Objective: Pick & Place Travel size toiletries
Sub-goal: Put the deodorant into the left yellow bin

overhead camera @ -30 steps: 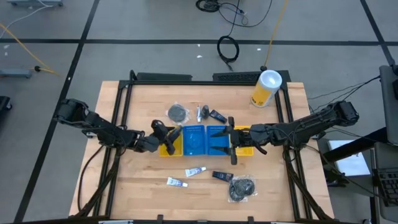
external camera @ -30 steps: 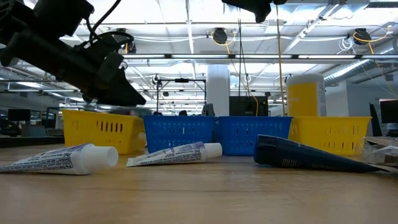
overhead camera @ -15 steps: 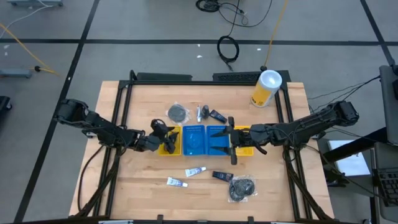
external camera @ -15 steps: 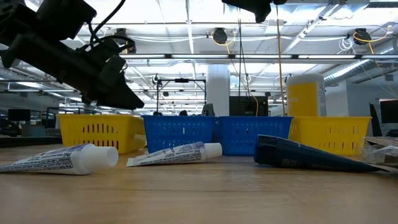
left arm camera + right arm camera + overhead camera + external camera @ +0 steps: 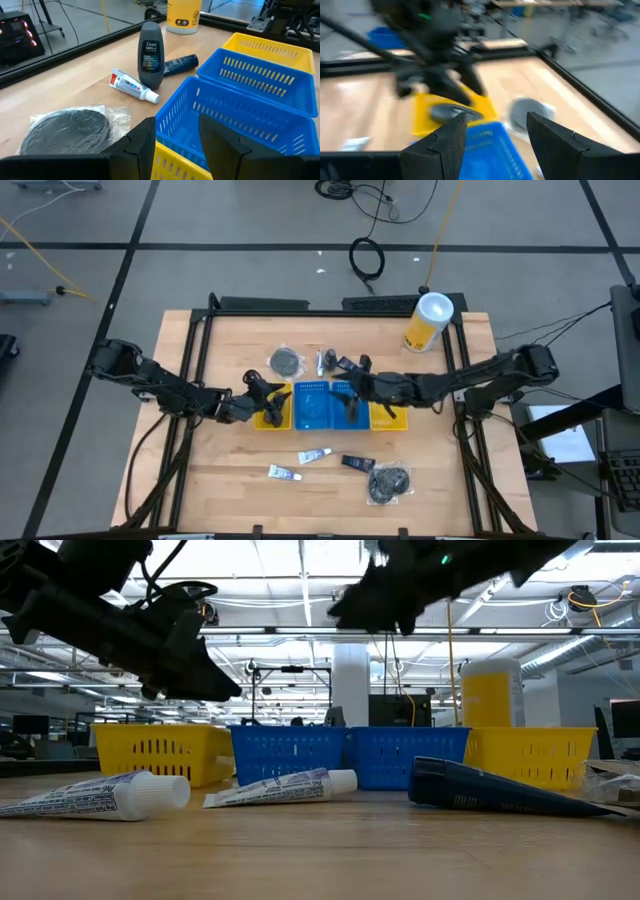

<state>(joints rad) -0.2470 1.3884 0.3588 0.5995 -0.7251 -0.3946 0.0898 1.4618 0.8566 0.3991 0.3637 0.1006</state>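
Note:
Four bins stand in a row: yellow (image 5: 270, 412), blue (image 5: 311, 405), blue (image 5: 347, 406), yellow (image 5: 389, 414). My left gripper (image 5: 262, 392) hangs open over the left yellow bin, nothing between its fingers (image 5: 145, 142). My right gripper (image 5: 345, 388) is open above the blue bins. On the far side lie a wrapped black bundle (image 5: 70, 130), a white tube (image 5: 134, 86) and a dark bottle (image 5: 181, 62); a grey bottle (image 5: 150, 55) stands upright. Near the front lie two white tubes (image 5: 313, 455) (image 5: 283, 473), a dark packet (image 5: 357, 463) and a bundle (image 5: 390, 482).
A tall yellow canister with a white lid (image 5: 429, 322) stands at the table's far right corner. A black frame rail (image 5: 330, 305) runs along the far edge. Bare wood lies to the left of the bins (image 5: 190, 350) and along the front edge (image 5: 220, 500).
My right gripper has swung toward the table's far edge and sunk, staying above the blue bins, turning as it went; its fingers stay apart.

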